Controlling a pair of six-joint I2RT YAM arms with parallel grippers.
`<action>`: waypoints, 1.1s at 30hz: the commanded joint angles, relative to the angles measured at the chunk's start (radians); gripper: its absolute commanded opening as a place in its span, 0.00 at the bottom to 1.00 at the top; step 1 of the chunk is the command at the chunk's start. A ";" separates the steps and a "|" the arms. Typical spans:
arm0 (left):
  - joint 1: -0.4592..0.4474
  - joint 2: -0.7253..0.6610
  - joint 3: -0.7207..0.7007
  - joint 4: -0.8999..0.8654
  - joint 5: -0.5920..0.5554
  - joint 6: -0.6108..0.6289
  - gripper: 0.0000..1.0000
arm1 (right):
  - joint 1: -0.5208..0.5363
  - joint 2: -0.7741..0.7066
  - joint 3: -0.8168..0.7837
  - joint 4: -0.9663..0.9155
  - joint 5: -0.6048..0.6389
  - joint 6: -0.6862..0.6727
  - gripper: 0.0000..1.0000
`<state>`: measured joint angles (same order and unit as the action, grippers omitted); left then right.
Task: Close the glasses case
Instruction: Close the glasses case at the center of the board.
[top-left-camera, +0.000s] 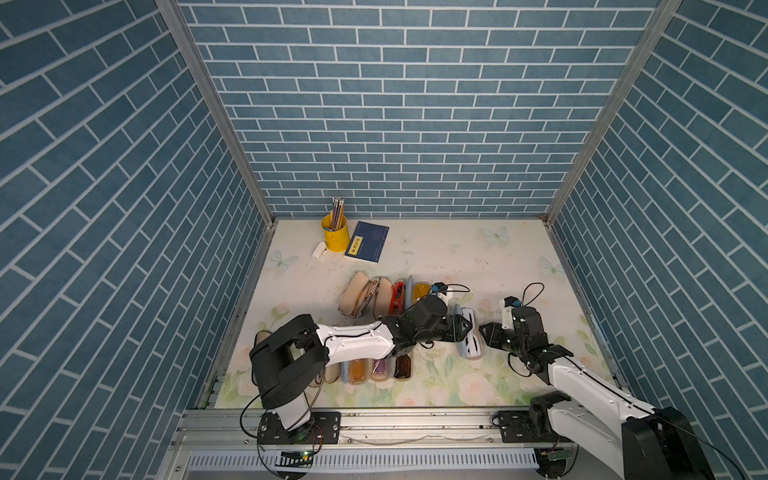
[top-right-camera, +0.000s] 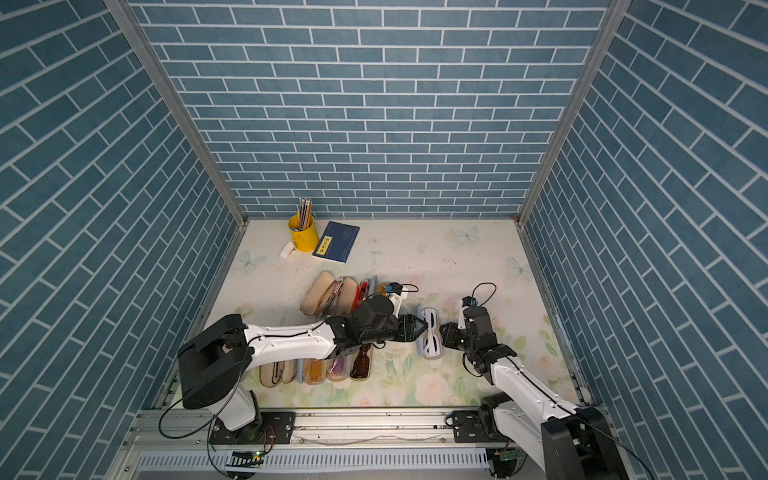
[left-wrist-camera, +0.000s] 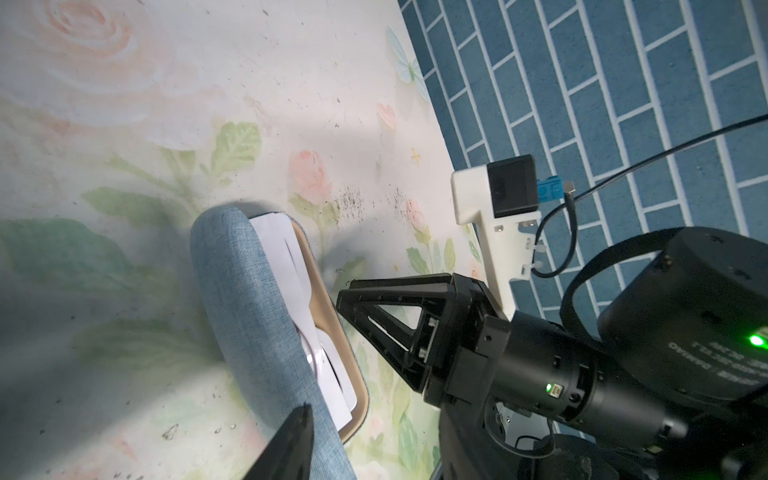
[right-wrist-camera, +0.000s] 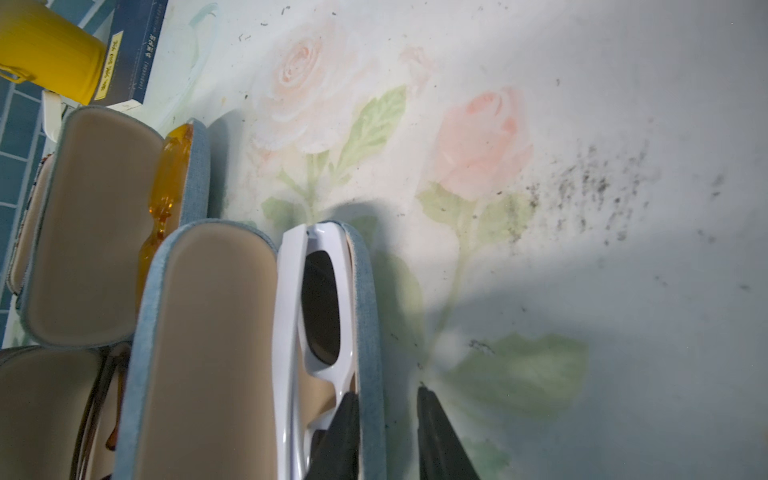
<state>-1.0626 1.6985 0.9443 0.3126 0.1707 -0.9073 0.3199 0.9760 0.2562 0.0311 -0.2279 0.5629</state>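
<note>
The light blue glasses case (top-left-camera: 473, 351) (top-right-camera: 432, 345) lies open at the table's middle right, with white sunglasses (right-wrist-camera: 291, 311) (left-wrist-camera: 291, 266) inside. Its lid (left-wrist-camera: 249, 311) (right-wrist-camera: 208, 353) stands up, tan lining facing the base. My left gripper (top-left-camera: 468, 326) (top-right-camera: 419, 328) reaches the lid from the left. One finger (left-wrist-camera: 297, 440) rests on the lid's blue outer face; the other is on the far side of the lid. My right gripper (right-wrist-camera: 386, 395) (top-left-camera: 484, 332) (top-right-camera: 444, 332) straddles the base's outer wall (right-wrist-camera: 368, 311), one finger inside against it, the other outside with a gap.
Further open cases with glasses (top-left-camera: 365, 295) lie behind the left wrist, and a row of them (top-left-camera: 374, 368) sits under the left forearm. One with orange glasses (right-wrist-camera: 166, 187) stands beside the lid. A yellow pencil cup (top-left-camera: 333, 237) and a blue book (top-left-camera: 368, 241) are at the back left.
</note>
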 joint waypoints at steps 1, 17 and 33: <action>0.002 0.023 0.025 -0.007 0.005 0.014 0.51 | -0.008 -0.015 -0.018 0.047 -0.055 -0.037 0.24; 0.000 0.041 0.034 -0.021 -0.010 0.021 0.44 | -0.019 -0.019 -0.048 0.081 -0.067 -0.040 0.20; -0.002 0.057 0.040 -0.059 -0.037 0.033 0.39 | -0.019 -0.035 -0.083 0.102 -0.068 -0.040 0.17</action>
<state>-1.0630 1.7412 0.9653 0.2802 0.1513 -0.8925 0.3054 0.9577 0.1844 0.1188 -0.2924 0.5484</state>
